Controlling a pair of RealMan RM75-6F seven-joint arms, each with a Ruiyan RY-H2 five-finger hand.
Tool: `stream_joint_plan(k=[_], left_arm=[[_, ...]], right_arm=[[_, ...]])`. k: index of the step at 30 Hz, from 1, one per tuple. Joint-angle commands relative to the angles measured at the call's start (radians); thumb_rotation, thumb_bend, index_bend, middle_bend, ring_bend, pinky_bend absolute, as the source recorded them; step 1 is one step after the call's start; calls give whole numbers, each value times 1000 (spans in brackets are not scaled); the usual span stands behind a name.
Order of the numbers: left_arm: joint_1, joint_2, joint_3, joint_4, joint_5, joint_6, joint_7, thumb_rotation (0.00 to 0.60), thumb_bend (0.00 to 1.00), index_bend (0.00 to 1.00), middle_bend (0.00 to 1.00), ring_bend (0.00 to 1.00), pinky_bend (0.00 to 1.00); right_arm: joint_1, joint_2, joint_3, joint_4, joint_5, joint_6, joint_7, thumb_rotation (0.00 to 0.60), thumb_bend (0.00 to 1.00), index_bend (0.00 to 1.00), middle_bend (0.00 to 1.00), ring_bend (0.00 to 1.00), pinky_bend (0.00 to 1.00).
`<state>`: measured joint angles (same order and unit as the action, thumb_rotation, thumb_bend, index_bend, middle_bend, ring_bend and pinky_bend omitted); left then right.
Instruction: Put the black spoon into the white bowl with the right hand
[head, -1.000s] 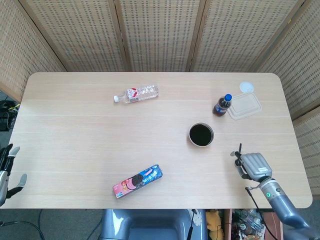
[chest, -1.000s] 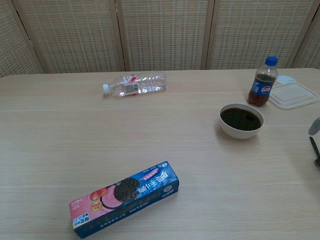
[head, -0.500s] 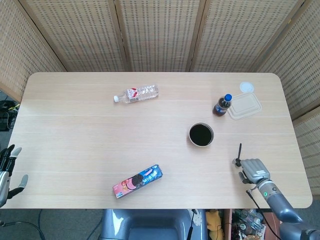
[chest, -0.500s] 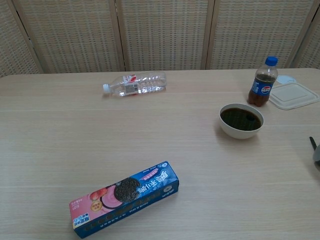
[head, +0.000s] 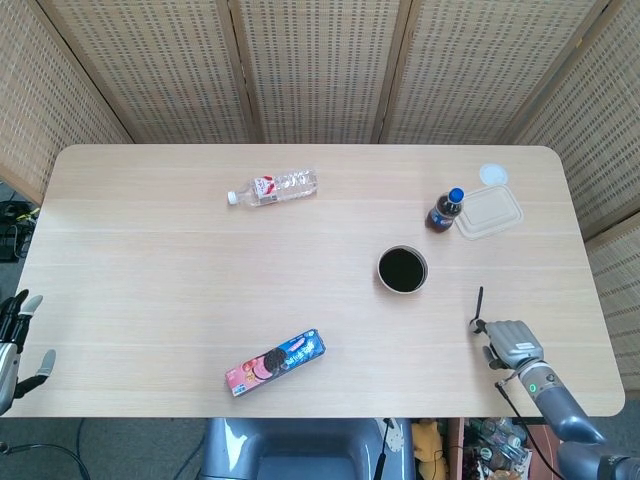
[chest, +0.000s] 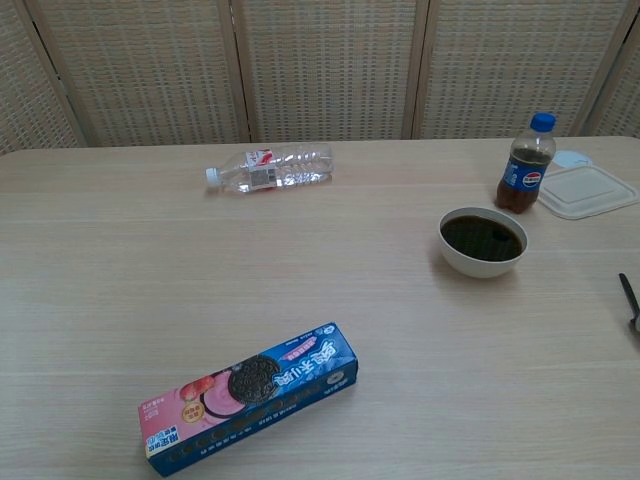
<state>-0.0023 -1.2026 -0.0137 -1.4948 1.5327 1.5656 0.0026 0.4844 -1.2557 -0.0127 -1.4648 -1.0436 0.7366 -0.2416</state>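
Right now the black spoon (head: 479, 305) lies flat on the table (head: 150, 260), near the front right edge, its handle pointing away past the right of the white bowl (head: 402, 270), which sits a little way off up and to the left and is full of dark liquid. In the chest view only the spoon's handle shows at the frame's right border. The right hand (head: 511, 342) rests just beside the spoon's near end, possibly touching it; its fingers are curled nearly shut. The left hand (head: 18, 335) hangs off the left front corner, fingers apart, holding nothing.

Further out stand a cola bottle (head: 444, 210), a lidded plastic container (head: 489, 212), a lying water bottle (head: 272, 187) and a cookie box (head: 275, 362).

Risks, as I judge them: the thin flat spoon may slide or skid off the edge when pinched, and dropping it into the brimming bowl could splash or tip it
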Motion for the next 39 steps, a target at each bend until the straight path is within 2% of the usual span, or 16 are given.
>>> stream_joint_plan(k=[1,25,39], left_arm=[[1,-1,0,2,-1,1,-1,600,404,0,0,0,0],[5,-8,1,18,-2,1,-11,600,403,0,0,0,0],[0,-14,1,20,-2,-7,-10,600,403,0,0,0,0]], right_arm=[[2,-3,-3,8,6,-4,0,600,753,282,969,982,972],[13,-17,-23,78,63,-32,1,600,755,287,969,982,972],[16,-4,-21,48,58,-2,-12,600,755,290,969,982,972]])
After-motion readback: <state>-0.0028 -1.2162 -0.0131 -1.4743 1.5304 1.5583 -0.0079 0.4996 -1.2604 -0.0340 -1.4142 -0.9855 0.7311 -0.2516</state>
